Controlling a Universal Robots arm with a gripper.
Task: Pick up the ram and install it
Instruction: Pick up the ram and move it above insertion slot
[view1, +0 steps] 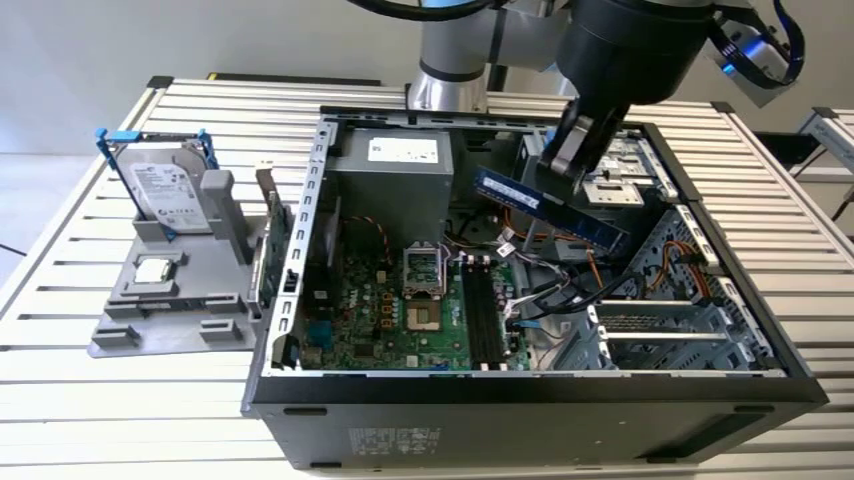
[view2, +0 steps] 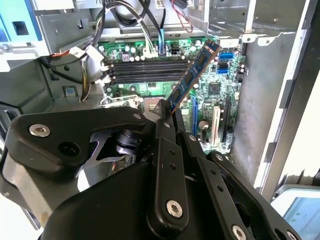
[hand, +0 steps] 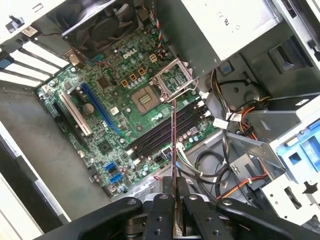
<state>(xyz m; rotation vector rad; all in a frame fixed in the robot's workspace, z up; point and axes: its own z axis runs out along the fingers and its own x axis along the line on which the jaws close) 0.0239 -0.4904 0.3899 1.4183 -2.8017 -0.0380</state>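
The gripper (view1: 571, 165) is clamped on the ram (view1: 518, 191), just above centre in the exterior view; the stick hangs tilted (its right end lower) over the open computer case (view1: 534, 420), above the black memory slots (view1: 483, 312).

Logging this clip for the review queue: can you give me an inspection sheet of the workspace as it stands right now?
Surface: slatted metal table, carrying the open computer case.
Job's things: the ram is held tilted in the air above the motherboard; the black memory slots look empty.
Clutter: grey fixture at the exterior view's left, with a hard drive standing in it.
Grippers: gripper shut on the ram, over the case.
Cables: loose cable bundles inside the case beside the slots.
Surroundings: a second slatted frame at the exterior view's right edge.
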